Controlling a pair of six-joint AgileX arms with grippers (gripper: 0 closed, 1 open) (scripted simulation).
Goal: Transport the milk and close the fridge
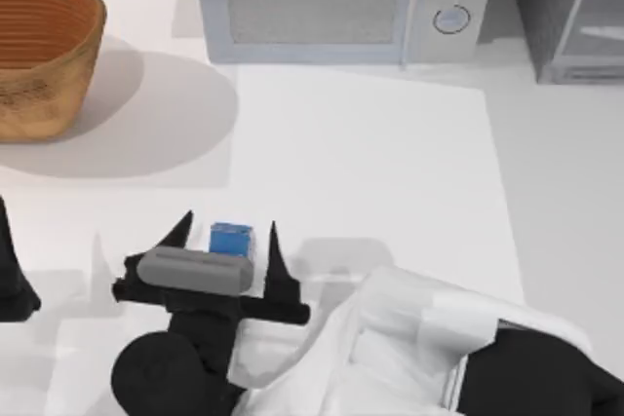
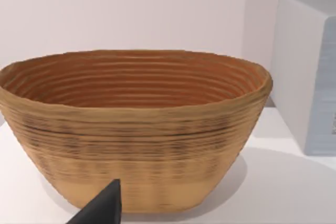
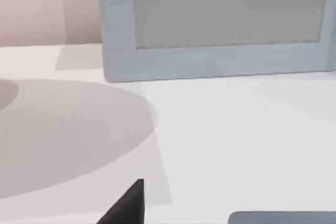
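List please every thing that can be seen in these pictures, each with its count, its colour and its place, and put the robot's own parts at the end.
milk: one, blue top, on the table near its front, left of centre, between the right tool's fingers
basket: one, brown woven, back left of the table
microwave: one, pale grey with two round knobs, back centre
fridge: one, dark speckled grey with a lighter door panel, back right corner
table: one, white, under everything
right tool: one, black with a grey bar, open around the milk, on a white-sleeved arm coming from the front right
left tool: one, black, parked at the table's left edge, facing the basket
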